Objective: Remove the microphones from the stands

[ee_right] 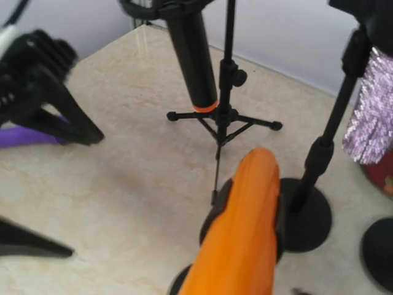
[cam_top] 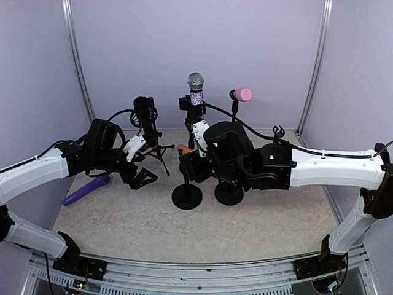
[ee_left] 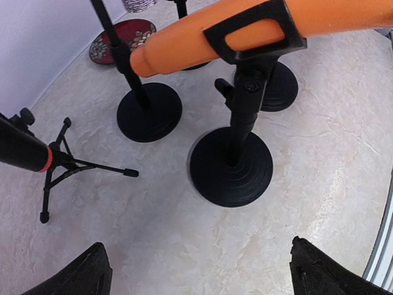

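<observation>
The orange microphone [cam_top: 182,149] sits tilted in the black clip [ee_left: 255,34] of a stand with a round black base [cam_top: 186,196]. It shows large in the left wrist view [ee_left: 202,37] and fills the lower middle of the right wrist view [ee_right: 245,233]. My right gripper [cam_top: 189,161] is opening at its thick end, and the microphone body hides the fingers in the right wrist view. My left gripper [cam_top: 140,177] is open and empty, left of the stand. In its wrist view it [ee_left: 202,270] hangs over bare table in front of the base [ee_left: 231,166].
A black microphone on a small tripod [cam_top: 147,117] stands left of the orange one. A glittery microphone [cam_top: 195,83] and a pink one [cam_top: 241,94] stand on round-base stands behind. A purple microphone [cam_top: 86,190] lies at the left. A red patterned disc [ee_left: 123,37] lies at the back.
</observation>
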### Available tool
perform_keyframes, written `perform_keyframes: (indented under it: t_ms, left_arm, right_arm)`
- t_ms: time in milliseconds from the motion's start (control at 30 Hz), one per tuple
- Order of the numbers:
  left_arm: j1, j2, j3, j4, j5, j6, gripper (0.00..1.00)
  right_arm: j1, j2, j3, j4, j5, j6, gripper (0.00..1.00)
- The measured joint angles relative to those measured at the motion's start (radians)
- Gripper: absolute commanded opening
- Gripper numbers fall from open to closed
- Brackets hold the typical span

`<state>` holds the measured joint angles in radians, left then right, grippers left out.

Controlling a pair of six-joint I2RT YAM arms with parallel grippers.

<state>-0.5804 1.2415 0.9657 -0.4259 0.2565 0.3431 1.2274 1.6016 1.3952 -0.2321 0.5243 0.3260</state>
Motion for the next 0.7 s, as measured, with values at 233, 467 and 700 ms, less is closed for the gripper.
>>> perform_keyframes:
  t_ms: [233, 467, 700]
  left_arm:
    - [-0.051, 0.087, 0.024, 0.026, -0.009, -0.006, 0.99]
    - [-0.063, 0.145, 0.056, 0.046, -0.018, -0.003, 0.99]
    - [-0.085, 0.159, 0.056, 0.085, -0.022, 0.000, 0.96]
  right_arm:
    - [0.000, -0.004, -0.056, 0.012, -0.006, 0.041, 0.74]
    - [-0.006, -0.005, -0.061, 0.030, -0.008, 0.041, 0.44]
    - [-0.006, 0.010, -0.050, 0.054, 0.003, 0.019, 0.12]
